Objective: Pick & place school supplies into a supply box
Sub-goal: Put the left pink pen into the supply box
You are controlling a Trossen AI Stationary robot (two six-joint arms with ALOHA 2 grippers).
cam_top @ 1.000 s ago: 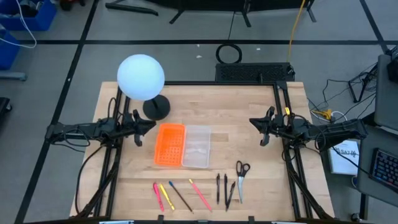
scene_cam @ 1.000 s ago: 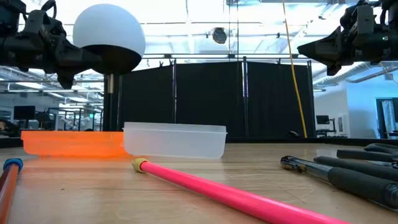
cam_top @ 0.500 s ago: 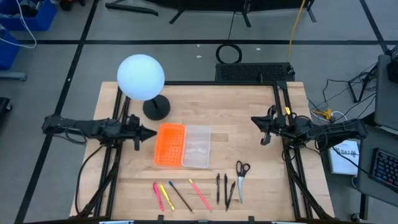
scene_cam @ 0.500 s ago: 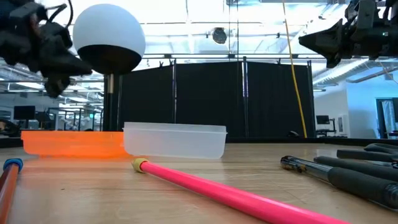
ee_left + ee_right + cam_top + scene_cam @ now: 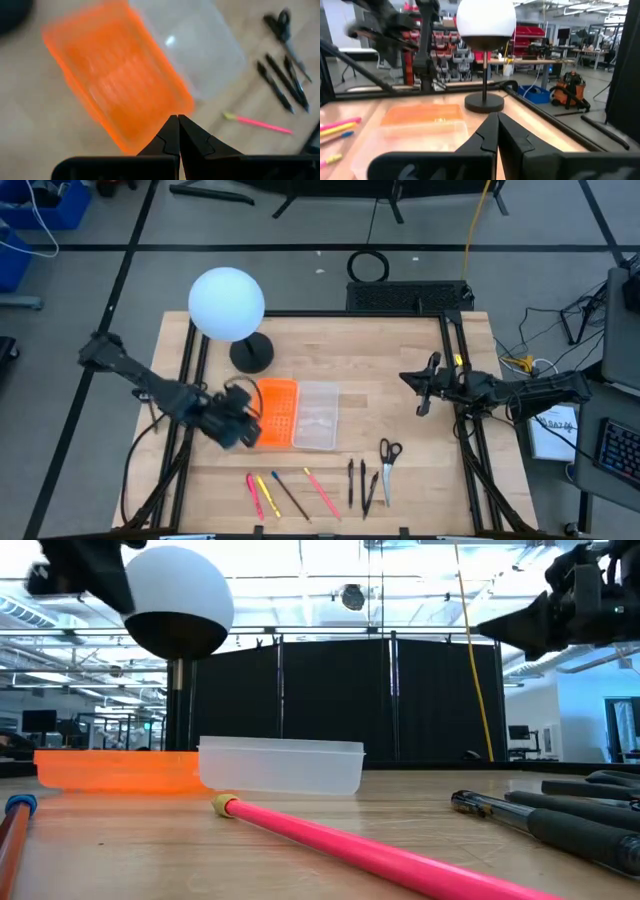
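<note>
The supply box [image 5: 317, 416], clear and with nothing visible inside, lies near the middle of the wooden table [image 5: 400, 490], its long side touching the orange tray [image 5: 274, 412] at its 9 o'clock. The school supplies sit in a loose row toward 6 o'clock of the box: a pink pen [image 5: 253, 496], a yellow one [image 5: 266, 492], a dark pencil [image 5: 290, 495], a second pink pen [image 5: 322, 493], three black pens [image 5: 361, 483] and the scissors [image 5: 388, 456] at the row's 3 o'clock end.

The left gripper [image 5: 243, 424] hangs over the table at the orange tray's 9 o'clock edge, fingers clenched together on nothing. The right gripper [image 5: 422, 387] hovers well apart at 3 o'clock of the box, also clenched and empty.

A white globe lamp [image 5: 227, 304] on a black base stands at 11 o'clock of the trays. Beyond the table are black curtains [image 5: 340, 700], ceiling lights and shelving.

A second ago the left arm stretched level from the table's 9 o'clock side with its gripper partly parted; it has since swung toward 5 o'clock, moved level to the orange tray's edge, and shut. The right arm has barely shifted.
</note>
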